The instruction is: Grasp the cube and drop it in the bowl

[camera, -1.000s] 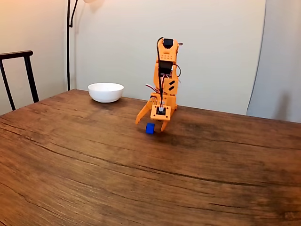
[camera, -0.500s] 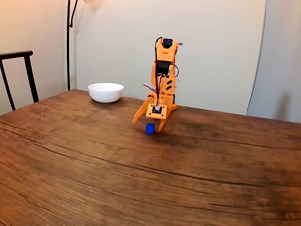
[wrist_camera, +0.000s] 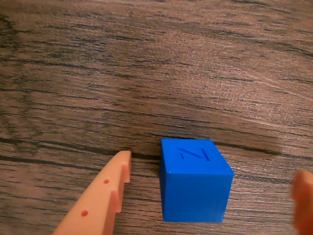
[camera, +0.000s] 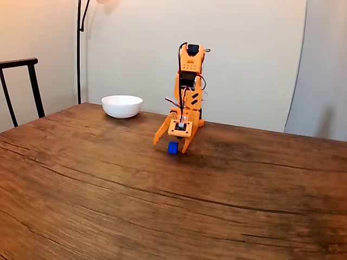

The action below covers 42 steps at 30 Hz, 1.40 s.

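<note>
The blue cube (wrist_camera: 195,180) (a letter stamped on its top face) sits on the wooden table (wrist_camera: 146,73) between the orange gripper's (camera: 172,146) spread fingers (wrist_camera: 100,200), touched by neither. In the fixed view the white bowl (camera: 122,105) stands well apart, toward the back left.

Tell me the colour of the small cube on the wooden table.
Bright blue small cube, clearest in the wrist view.

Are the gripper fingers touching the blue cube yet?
Apart. In the wrist view bare wood shows between the cube and each of the fingers; the open gripper straddles it on the table.
</note>
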{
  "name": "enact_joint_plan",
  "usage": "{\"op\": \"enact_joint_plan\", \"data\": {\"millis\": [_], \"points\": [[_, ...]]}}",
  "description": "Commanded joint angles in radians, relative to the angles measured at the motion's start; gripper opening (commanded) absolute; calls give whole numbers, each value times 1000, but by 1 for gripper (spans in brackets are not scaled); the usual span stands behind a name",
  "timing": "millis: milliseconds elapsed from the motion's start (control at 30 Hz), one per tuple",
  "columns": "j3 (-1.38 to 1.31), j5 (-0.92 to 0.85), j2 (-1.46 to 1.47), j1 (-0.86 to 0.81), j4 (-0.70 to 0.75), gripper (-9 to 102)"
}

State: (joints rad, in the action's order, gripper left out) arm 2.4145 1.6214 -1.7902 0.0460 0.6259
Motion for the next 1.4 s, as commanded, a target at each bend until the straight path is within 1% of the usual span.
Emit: {"op": "enact_joint_plan", "data": {"millis": [0,133,467,667,900,967,1067,1367], "points": [[-2,0,-5,-5,-8,33],[0,2,-5,-5,-8,25],[2,15,-5,-5,-8,11],[2,18,-5,-5,-6,7],[-11,52,-23,-9,-2,7],[-37,61,-25,-25,37,6],[-100,75,-25,-34,132,5],[-357,244,-25,-115,367,5]]}}
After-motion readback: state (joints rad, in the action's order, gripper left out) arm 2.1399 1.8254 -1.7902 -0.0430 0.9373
